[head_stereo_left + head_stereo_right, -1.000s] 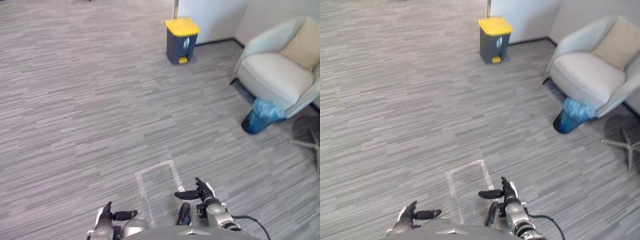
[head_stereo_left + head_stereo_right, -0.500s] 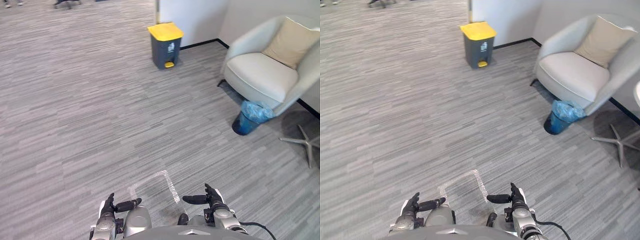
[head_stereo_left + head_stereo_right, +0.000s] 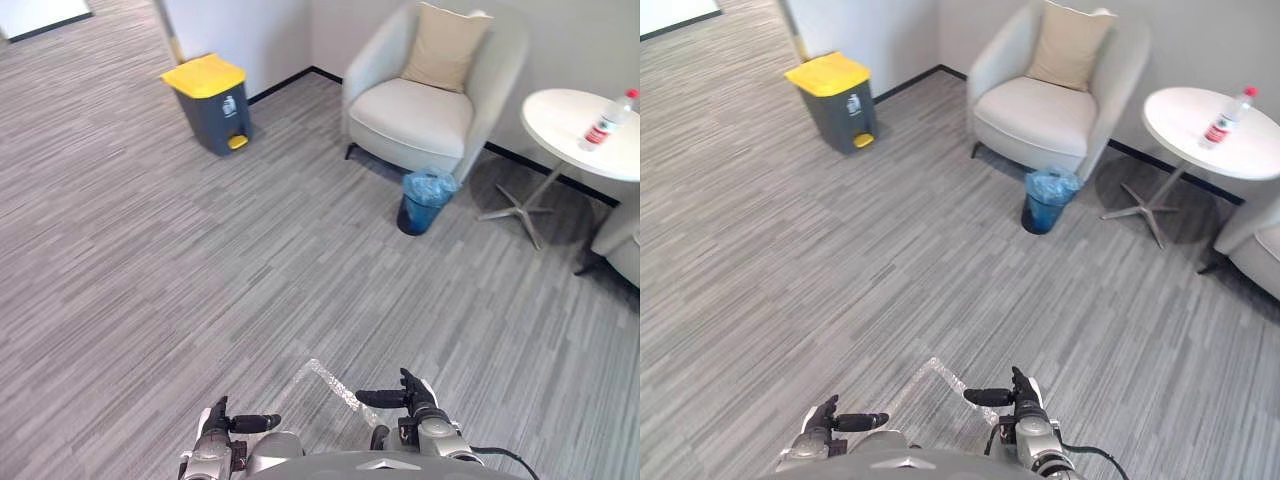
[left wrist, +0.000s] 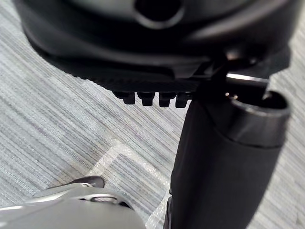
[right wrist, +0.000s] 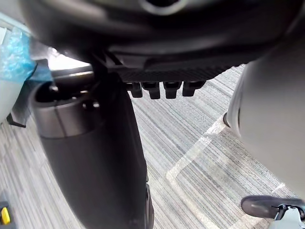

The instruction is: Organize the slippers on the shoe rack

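Observation:
My left hand (image 3: pixel 214 441) hangs low at the view's bottom edge, thumb pointing inward, fingers relaxed and holding nothing. My right hand (image 3: pixel 416 403) sits beside it in the same pose, open and empty. In the left wrist view the left hand's fingertips (image 4: pixel 152 98) line up past the palm above grey carpet. In the right wrist view the right hand's fingertips (image 5: pixel 162 89) show the same way, with nothing between them and the thumb (image 5: pixel 90 157).
A grey pedal bin with a yellow lid (image 3: pixel 210 100) stands by the far wall. A pale armchair (image 3: pixel 420 115), a small blue-lined bin (image 3: pixel 424 200) and a round white table (image 3: pixel 585 130) bearing a bottle (image 3: pixel 607 120) stand right. A tape corner (image 3: pixel 325 380) marks the carpet.
The camera has swung right: the bin and the armchair have slid left in the picture, and the round table has come into view. Both hands keep their pose.

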Motion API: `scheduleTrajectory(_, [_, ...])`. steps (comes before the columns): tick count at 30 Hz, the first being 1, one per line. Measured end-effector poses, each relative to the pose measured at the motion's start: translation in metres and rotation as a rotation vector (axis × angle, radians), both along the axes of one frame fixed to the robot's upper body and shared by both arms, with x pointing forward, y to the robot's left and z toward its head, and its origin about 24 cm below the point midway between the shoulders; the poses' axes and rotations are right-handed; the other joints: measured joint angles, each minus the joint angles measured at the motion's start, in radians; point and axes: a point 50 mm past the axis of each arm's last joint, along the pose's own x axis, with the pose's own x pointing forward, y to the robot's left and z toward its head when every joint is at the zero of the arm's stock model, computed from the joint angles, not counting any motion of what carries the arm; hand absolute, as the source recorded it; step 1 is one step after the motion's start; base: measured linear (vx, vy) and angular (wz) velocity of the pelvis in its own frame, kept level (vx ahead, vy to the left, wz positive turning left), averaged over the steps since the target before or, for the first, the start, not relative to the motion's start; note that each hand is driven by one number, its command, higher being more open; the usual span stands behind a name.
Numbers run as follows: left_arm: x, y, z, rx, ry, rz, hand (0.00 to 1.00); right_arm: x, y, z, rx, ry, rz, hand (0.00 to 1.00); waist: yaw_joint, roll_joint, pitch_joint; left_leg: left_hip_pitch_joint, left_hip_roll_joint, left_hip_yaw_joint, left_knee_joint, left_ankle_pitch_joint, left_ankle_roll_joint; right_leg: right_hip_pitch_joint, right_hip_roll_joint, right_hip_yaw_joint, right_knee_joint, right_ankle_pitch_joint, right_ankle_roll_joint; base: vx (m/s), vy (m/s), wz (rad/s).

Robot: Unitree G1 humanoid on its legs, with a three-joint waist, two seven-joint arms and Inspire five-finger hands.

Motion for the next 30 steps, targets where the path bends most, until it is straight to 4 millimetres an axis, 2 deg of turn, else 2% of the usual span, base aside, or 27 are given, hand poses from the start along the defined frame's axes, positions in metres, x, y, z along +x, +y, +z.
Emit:
scheduleTrajectory(1, [0.001,-0.001,0.000,-0.001,0.001,-0.016,1.00,0.000,-0.003,0.000,-0.012,0.005,0.011,1.00,0.004,0.004,0.000,0.009,0.002,0.017,-0.009,0.001,0.000,-0.001,0.001,-0.043,-0.002,-0.002,-0.015,0.00,-0.050,-0.58])
scheduleTrajectory(6, [0.001,-0.005,-0.001,-0.014,0.003,-0.042,1.00,-0.004,-0.020,-0.001,-0.054,0.018,0.005,1.00,0.001,0.017,-0.002,-0.003,0.010,0.019,0.001,0.019,-0.013,0.009,0.038,-0.010,-0.077,0.032,-0.026,-0.04,-0.047,-0.26])
scheduleTrajectory(9, [-0.005,-0.004,-0.002,-0.015,0.017,-0.040,1.00,-0.008,-0.028,-0.002,-0.072,0.032,-0.008,1.00,0.006,0.023,0.004,-0.069,0.051,0.018,0.136,0.012,-0.025,0.026,0.073,0.019,-0.163,0.068,-0.045,-0.07,-0.080,-0.31])
scheduleTrajectory(10, [-0.006,-0.004,-0.002,-0.018,0.015,-0.027,1.00,-0.010,-0.030,-0.002,-0.076,0.038,-0.010,1.00,0.010,0.025,0.008,-0.094,0.073,0.018,0.212,0.007,-0.033,0.036,0.086,0.039,-0.181,0.073,-0.048,-0.04,-0.085,-0.56])
scheduleTrajectory(11, [-0.004,-0.006,-0.001,-0.027,-0.010,-0.008,1.00,-0.011,-0.033,-0.002,-0.078,0.040,-0.032,1.00,0.016,0.036,0.016,-0.134,0.109,0.015,0.352,0.007,-0.034,0.055,0.113,0.083,-0.191,0.075,-0.051,-0.05,-0.083,-0.81])
scheduleTrajectory(12, [-0.002,-0.003,0.001,-0.019,-0.021,-0.007,1.00,-0.013,-0.038,-0.002,-0.090,0.043,-0.047,1.00,0.024,0.043,0.021,-0.173,0.119,-0.028,0.438,-0.011,-0.018,0.064,0.129,0.120,-0.186,0.076,-0.059,-0.04,-0.040,-0.74])
scheduleTrajectory(13, [-0.002,-0.003,0.001,-0.020,-0.024,-0.005,1.00,-0.014,-0.040,-0.002,-0.096,0.043,-0.052,1.00,0.028,0.044,0.021,-0.173,0.113,-0.043,0.440,-0.021,-0.018,0.064,0.131,0.129,-0.185,0.076,-0.059,-0.02,0.011,-0.90])
scheduleTrajectory(14, [0.000,-0.004,0.002,-0.034,-0.035,-0.007,1.00,-0.015,-0.042,-0.002,-0.096,0.045,-0.066,1.00,0.033,0.042,0.022,-0.183,0.082,-0.104,0.413,-0.063,-0.023,0.056,0.134,0.176,-0.185,0.076,-0.059,-0.02,0.048,-0.74])
scheduleTrajectory(15, [0.001,-0.006,0.002,-0.056,-0.044,-0.016,1.00,-0.016,-0.043,-0.002,-0.094,0.045,-0.076,1.00,0.032,0.040,0.023,-0.188,0.065,-0.129,0.393,-0.072,-0.024,0.052,0.134,0.192,-0.186,0.076,-0.059,-0.03,0.073,-1.01])
scheduleTrajectory(16, [0.004,-0.007,0.003,-0.074,-0.059,-0.036,1.00,-0.018,-0.046,-0.002,-0.086,0.044,-0.115,1.00,0.036,0.037,0.025,-0.195,0.033,-0.193,0.317,-0.080,-0.034,0.036,0.134,0.224,-0.187,0.076,-0.059,-0.03,0.104,-0.98])
scheduleTrajectory(17, [0.009,-0.012,0.005,-0.077,-0.077,-0.041,1.00,-0.018,-0.047,-0.002,-0.084,0.038,-0.145,1.00,0.037,0.042,0.024,-0.191,0.011,-0.255,0.206,-0.080,-0.035,0.014,0.146,0.253,-0.183,0.076,-0.059,-0.01,0.129,-1.34])
scheduleTrajectory(18, [0.008,-0.014,0.004,-0.064,-0.071,-0.028,1.00,-0.018,-0.049,-0.001,-0.091,0.030,-0.155,1.00,0.039,0.062,0.024,-0.170,0.007,-0.300,0.120,-0.029,-0.036,0.003,0.168,0.280,-0.183,0.089,-0.053,0.01,0.130,-1.26])
scheduleTrajectory(19, [0.005,-0.012,0.003,-0.054,-0.059,-0.022,1.00,-0.017,-0.047,0.000,-0.088,0.028,-0.156,1.00,0.047,0.061,0.025,-0.158,0.002,-0.295,0.104,-0.020,-0.028,0.004,0.171,0.282,-0.181,0.100,-0.044,0.07,0.168,-1.01])
scheduleTrajectory(21, [0.009,-0.009,0.004,-0.037,-0.060,-0.022,1.00,-0.017,-0.045,0.000,-0.079,0.024,-0.176,1.00,0.042,0.041,0.033,-0.117,0.002,-0.252,0.084,-0.019,-0.029,0.007,0.151,0.285,-0.153,0.102,-0.041,0.13,0.126,-0.54])
scheduleTrajectory(24, [0.007,-0.011,0.003,-0.032,-0.044,-0.024,1.00,-0.024,-0.044,-0.002,-0.083,0.038,-0.181,1.00,0.035,0.037,0.011,-0.018,-0.002,-0.208,0.007,-0.003,-0.022,0.011,0.149,0.317,-0.087,0.052,-0.026,0.23,0.022,-0.35])
scheduleTrajectory(27, [0.006,-0.012,0.001,-0.033,-0.025,-0.034,1.00,-0.027,-0.044,-0.004,-0.082,0.052,-0.183,1.00,0.025,0.039,-0.009,-0.003,-0.016,-0.204,0.011,0.008,-0.037,0.020,0.145,0.326,-0.075,0.032,-0.024,0.21,0.018,-0.13])
scheduleTrajectory(30, [0.004,-0.013,0.000,-0.030,-0.004,-0.057,1.00,-0.030,-0.046,-0.005,-0.084,0.063,-0.198,1.00,0.010,0.035,-0.017,0.038,-0.041,-0.227,-0.009,0.049,-0.013,0.062,0.129,0.333,-0.088,0.025,-0.014,0.10,0.002,-0.12])
